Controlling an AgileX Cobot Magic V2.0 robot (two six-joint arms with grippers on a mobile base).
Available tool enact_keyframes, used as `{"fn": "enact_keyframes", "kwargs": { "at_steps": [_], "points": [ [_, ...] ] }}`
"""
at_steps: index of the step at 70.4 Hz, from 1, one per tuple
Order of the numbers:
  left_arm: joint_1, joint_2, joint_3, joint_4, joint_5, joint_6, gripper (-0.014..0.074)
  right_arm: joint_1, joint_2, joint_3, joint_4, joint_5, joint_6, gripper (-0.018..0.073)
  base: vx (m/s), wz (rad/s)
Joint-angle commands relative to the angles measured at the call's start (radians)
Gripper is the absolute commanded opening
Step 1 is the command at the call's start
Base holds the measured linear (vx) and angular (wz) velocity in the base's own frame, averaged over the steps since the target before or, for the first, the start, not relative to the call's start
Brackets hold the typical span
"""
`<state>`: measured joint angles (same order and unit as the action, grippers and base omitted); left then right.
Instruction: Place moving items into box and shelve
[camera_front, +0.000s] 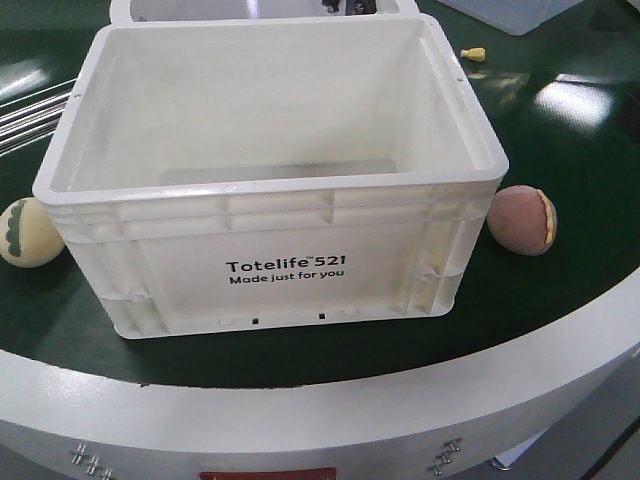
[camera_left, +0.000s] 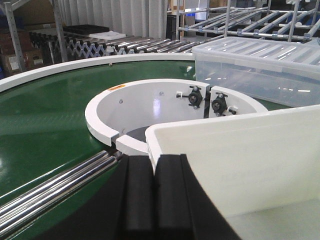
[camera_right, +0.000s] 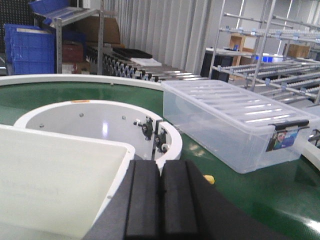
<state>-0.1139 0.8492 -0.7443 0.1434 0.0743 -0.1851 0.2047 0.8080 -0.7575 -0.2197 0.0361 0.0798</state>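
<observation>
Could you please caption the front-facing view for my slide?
White Totelife crate on green belt, cream ball left, pink-brown ball right.

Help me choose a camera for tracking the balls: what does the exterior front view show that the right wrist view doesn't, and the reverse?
Only the front view: the cream ball left of the white box, the pink-brown ball on its right, and the box's printed lettering. Only the right wrist view: the right gripper, fingers pressed together, with blue bins and metal racks behind. Both: the box, the green surface and the tiny yellow piece.
</observation>
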Motion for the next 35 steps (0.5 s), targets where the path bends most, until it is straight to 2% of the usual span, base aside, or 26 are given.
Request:
{"fn": "enact_keyframes", "kwargs": {
  "at_steps": [1,21,30,35],
  "points": [
    [-0.003,-0.004,-0.039,0.000,-0.081,-0.013,-0.0026,-0.002,-0.002,-0.034,-0.008,-0.096,-0.005,-0.0015,0.00,0.00],
    [-0.003,-0.004,-0.039,0.000,-0.115,-0.012,-0.0004,-0.001,-0.002,-0.032,-0.008,-0.095,-0.005,-0.0001,0.00,0.00],
    [-0.003,-0.004,-0.039,0.000,-0.115,-0.012,0.0051,-0.001,-0.002,-0.032,-0.008,-0.096,-0.005,0.0055,0.00,0.00],
    [-0.003,-0.004,-0.039,0.000,-0.115,-0.012,0.0106,-0.001,-0.002,-0.032,-0.008,-0.096,-0.005,0.0120,0.00,0.00]
  ]
}}
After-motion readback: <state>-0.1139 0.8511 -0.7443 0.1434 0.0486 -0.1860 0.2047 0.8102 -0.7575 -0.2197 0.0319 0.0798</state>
